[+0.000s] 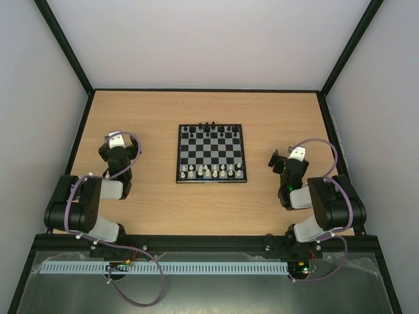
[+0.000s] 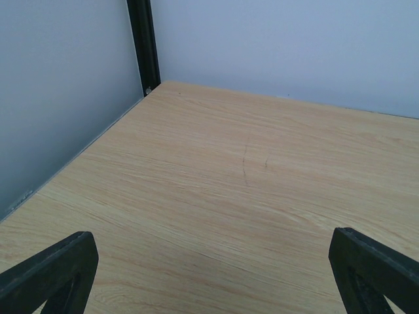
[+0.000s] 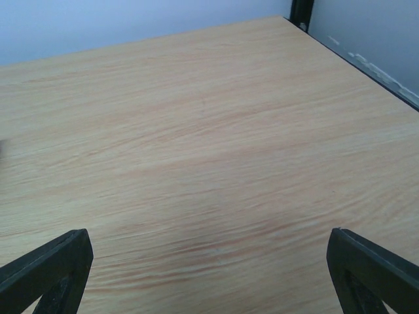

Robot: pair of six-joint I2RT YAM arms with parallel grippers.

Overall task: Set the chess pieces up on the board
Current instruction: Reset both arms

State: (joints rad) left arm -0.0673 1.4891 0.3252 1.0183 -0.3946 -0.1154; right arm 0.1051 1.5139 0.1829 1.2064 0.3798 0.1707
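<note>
The board [image 1: 211, 153] lies at the middle of the wooden table in the top view. Several whitish chess pieces [image 1: 211, 171] stand on its two near rows. Small black figures [image 1: 211, 127] stand along its far rows. My left gripper [image 1: 116, 140] sits well left of the board, open and empty. My right gripper [image 1: 283, 157] sits right of the board, open and empty. In both wrist views the dark fingers [image 2: 49, 275] [image 3: 46, 271] stand wide apart at the bottom corners over bare wood. Neither wrist view shows the board.
Black frame posts [image 2: 144, 46] [image 3: 301, 12] and pale walls close the table at the far corners. A black rail [image 1: 209, 241] runs along the near edge by the arm bases.
</note>
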